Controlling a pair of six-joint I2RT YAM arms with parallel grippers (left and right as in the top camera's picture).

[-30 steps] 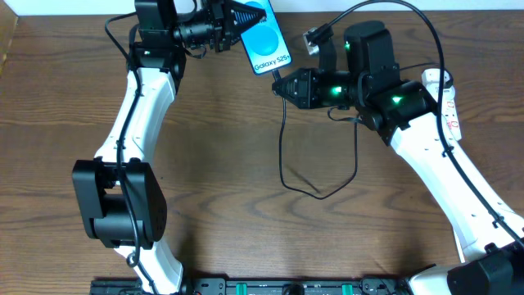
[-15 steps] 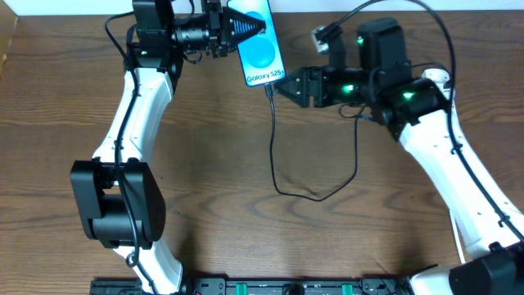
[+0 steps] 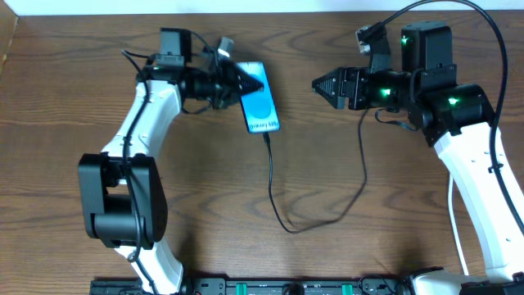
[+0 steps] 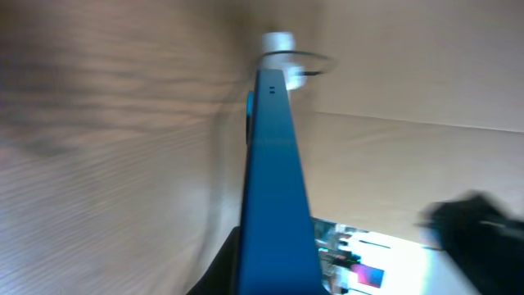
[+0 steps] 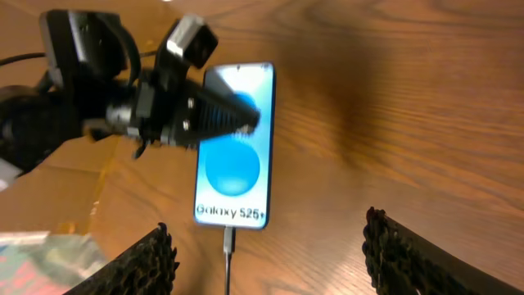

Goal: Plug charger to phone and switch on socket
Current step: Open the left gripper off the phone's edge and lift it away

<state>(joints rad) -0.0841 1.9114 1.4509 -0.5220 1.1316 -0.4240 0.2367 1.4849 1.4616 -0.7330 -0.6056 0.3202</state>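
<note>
left wrist view: background blurred | phone (image 3: 264, 111) upper edge: visible beyond left fingers (image 3: 246, 82) | charger (image 3: 271, 176) far end: hidden behind right arm (image 3: 468, 156)

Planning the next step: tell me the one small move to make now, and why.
Probably lower the phone to the table and open the left gripper: the charger already looks seated in the phone's bottom edge, and the right gripper stands open, clear of it.

Overhead evenly lit, sharp; left wrist view's background blurred, phone (image 4: 274, 188) sharp.
</note>
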